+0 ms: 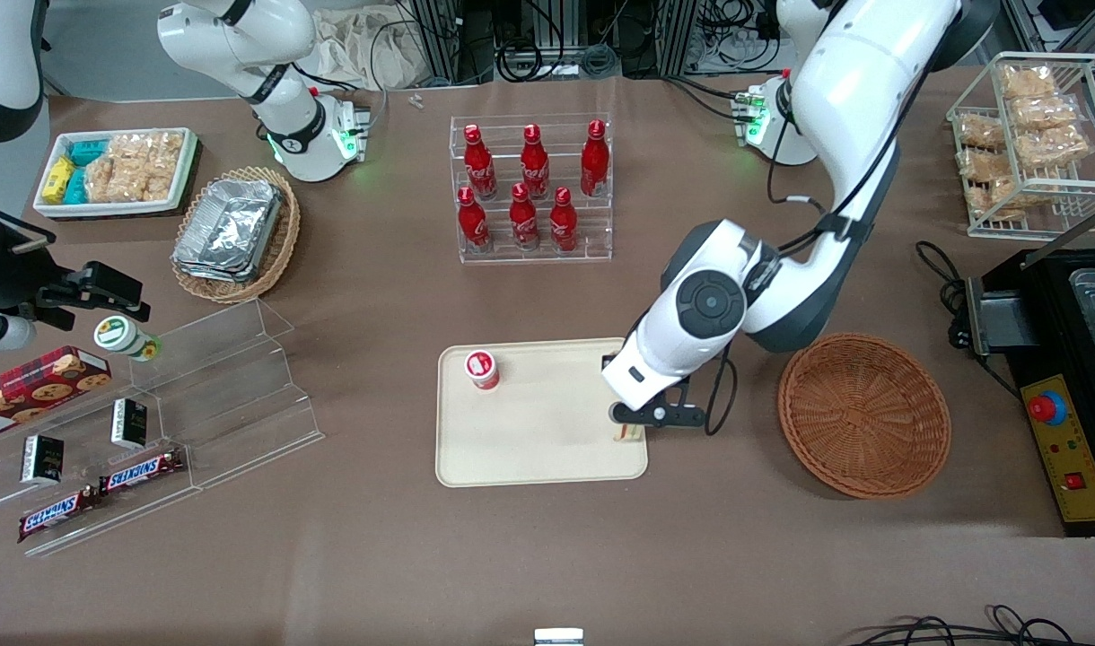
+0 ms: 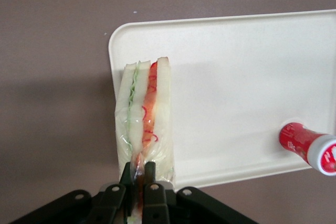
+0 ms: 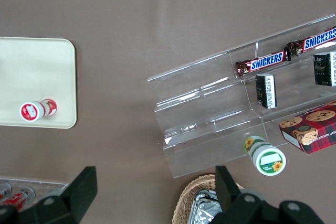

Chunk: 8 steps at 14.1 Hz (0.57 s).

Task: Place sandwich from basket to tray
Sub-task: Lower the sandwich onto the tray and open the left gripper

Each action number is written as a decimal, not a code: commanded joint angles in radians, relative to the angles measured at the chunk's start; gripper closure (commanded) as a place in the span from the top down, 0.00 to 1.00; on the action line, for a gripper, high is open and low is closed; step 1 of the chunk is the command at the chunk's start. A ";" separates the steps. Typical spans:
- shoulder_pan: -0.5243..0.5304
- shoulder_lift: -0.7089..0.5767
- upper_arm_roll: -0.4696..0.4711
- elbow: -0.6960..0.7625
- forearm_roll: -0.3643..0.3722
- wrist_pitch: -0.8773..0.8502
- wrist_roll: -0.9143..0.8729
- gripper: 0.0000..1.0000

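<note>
Brown-covered bench [image 1: 547, 556] fills frame; upper edge shows cable bundles [image 1: 547, 45] and metal framing; black control box [image 1: 1073, 449] at right edge.

Left arm reaches in from the upper right of the front frame, elbow bent, forearm angling down toward frame centre, wrist pointing roughly straight down. The gripper [image 1: 631, 434] sits low, just right of centre in the front frame, at the tray [image 1: 529, 449] corner. Fingers [image 2: 149, 174] are pinched nearly together on the sandwich [image 2: 145, 116] edge, wrapper caught between them. No contact with the surface below.
</note>
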 commanded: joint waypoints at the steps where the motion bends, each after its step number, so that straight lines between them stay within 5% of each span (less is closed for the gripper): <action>1: -0.021 0.071 0.006 0.047 0.034 0.043 -0.011 0.00; 5: -0.020 0.104 0.009 0.045 0.034 0.069 -0.011 0.01; 6: -0.020 0.104 0.012 0.047 0.034 0.069 -0.009 0.20; 8: -0.018 0.102 0.012 0.047 0.034 0.069 -0.008 0.81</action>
